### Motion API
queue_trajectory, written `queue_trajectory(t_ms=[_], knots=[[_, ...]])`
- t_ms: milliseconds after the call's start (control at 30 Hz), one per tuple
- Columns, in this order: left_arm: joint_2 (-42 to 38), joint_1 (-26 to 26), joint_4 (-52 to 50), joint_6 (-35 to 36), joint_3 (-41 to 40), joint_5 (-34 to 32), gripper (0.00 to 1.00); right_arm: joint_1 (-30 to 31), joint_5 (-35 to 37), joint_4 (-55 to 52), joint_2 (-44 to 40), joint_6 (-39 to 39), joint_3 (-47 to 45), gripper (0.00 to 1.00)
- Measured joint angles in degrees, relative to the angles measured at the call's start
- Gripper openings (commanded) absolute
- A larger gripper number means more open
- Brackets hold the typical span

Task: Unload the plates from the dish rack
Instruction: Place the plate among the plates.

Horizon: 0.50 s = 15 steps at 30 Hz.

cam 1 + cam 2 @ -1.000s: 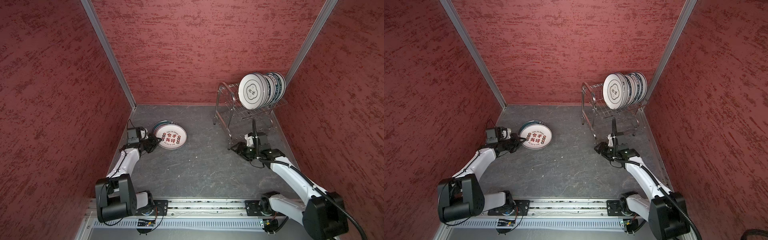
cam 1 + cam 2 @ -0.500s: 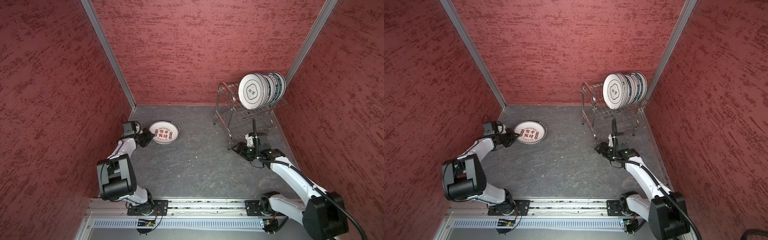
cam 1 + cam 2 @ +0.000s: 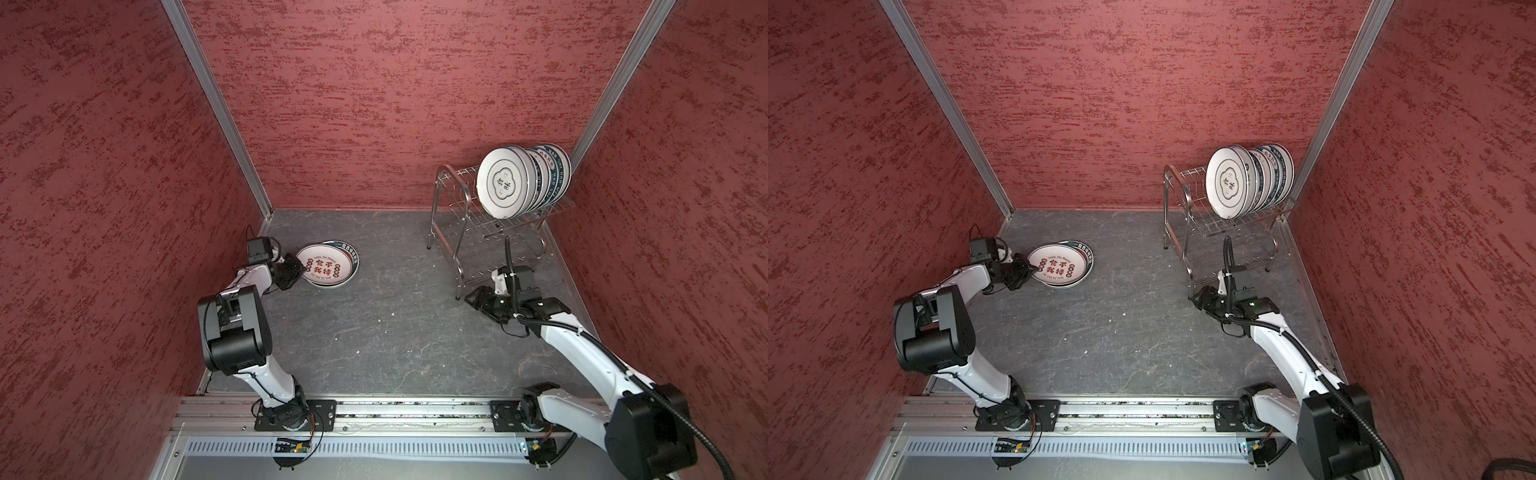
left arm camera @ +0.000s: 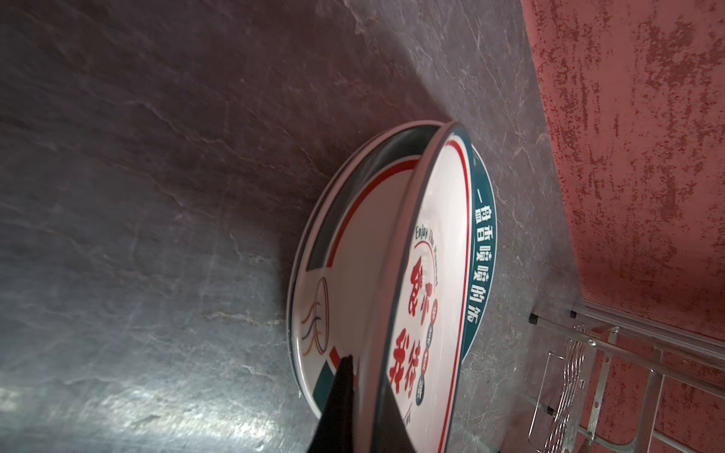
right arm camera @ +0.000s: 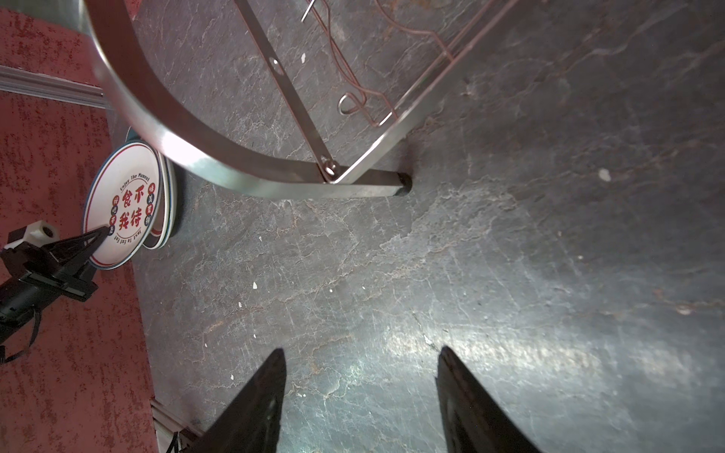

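Several white plates [image 3: 500,187] [image 3: 1227,183] stand on edge at the far end of the upper shelf of the steel dish rack [image 3: 451,195] [image 3: 1177,195] [image 5: 274,184], at the back right. At the back left, my left gripper [image 3: 301,270] [image 3: 1032,270] [image 4: 367,376] is shut on the rim of a plate with red characters [image 3: 325,268] [image 3: 1057,266] [image 4: 431,274] [image 5: 121,204]. It is tilted over a teal-rimmed plate [image 3: 351,253] [image 4: 353,235] lying on the table. My right gripper [image 3: 471,297] [image 3: 1196,297] [image 5: 361,353] is open and holds nothing, low beside the rack's near front leg.
Red walls close in the grey table [image 3: 374,332] on three sides. The left wall is close behind the left gripper. The rack stands in the back right corner. A rail [image 3: 395,411] with both arm bases runs along the front edge.
The left arm's elbow has swung up and the held plate has shifted slightly left over the plate on the table. The right arm has stayed put.
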Motion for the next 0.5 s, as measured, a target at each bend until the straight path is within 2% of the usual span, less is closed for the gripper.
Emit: queue_trajectory(t_ms=[133, 333, 500], knots=[[1.64, -0.31, -1.99, 0.04, 2.23, -0.90, 0.07, 0.00, 0.20, -0.20, 0.00, -0.33, 0.09, 0.64], [4.22, -1.53, -3.50, 0.50, 5.03, -2.78, 0.22, 0.24, 0.20, -0.63, 0.00, -1.42, 0.13, 0.67], [6.78, -2.95, -6.29, 0.74, 6.84, -5.38, 0.26, 0.42, 0.20, -0.96, -0.20, -1.86, 0.17, 0.68]])
